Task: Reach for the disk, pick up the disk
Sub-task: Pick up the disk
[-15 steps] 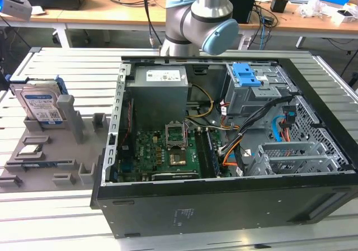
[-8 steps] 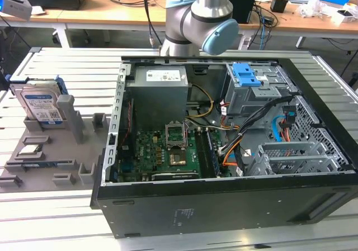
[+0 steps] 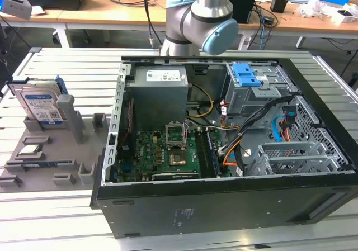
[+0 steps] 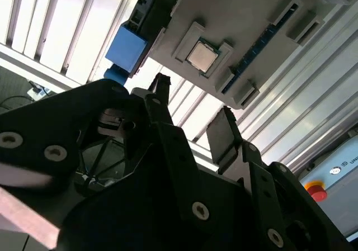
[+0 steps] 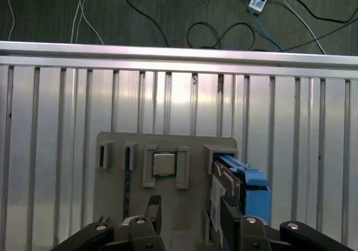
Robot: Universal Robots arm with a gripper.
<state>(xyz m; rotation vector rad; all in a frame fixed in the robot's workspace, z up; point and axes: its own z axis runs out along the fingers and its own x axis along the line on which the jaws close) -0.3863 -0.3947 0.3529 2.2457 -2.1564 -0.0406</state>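
Observation:
The disk [image 3: 39, 103] is a silver-grey hard drive with a white-and-blue label and blue rails. It stands on edge in a slot of the grey fixture [image 3: 50, 150], at the exterior view's left. In the first wrist view I look down on the disk [image 5: 238, 186], with my gripper [image 5: 191, 214] open well above the fixture [image 5: 112, 200]. One fingertip [image 5: 228, 209] overlaps the disk's near end; the other fingertip [image 5: 153, 206] is over the fixture's middle. The second wrist view shows the open gripper [image 4: 193, 117] and the disk's blue rail [image 4: 126, 48]. Nothing is between the fingers.
A processor chip [image 5: 164, 163] sits in a fixture pocket beside the disk. An open computer case [image 3: 313, 94] fills the exterior view's right, with a grey power-supply box [image 3: 159, 91] and a blue latch [image 3: 246, 75]. Beyond the slatted table's edge [image 5: 179, 52], cables lie on the floor.

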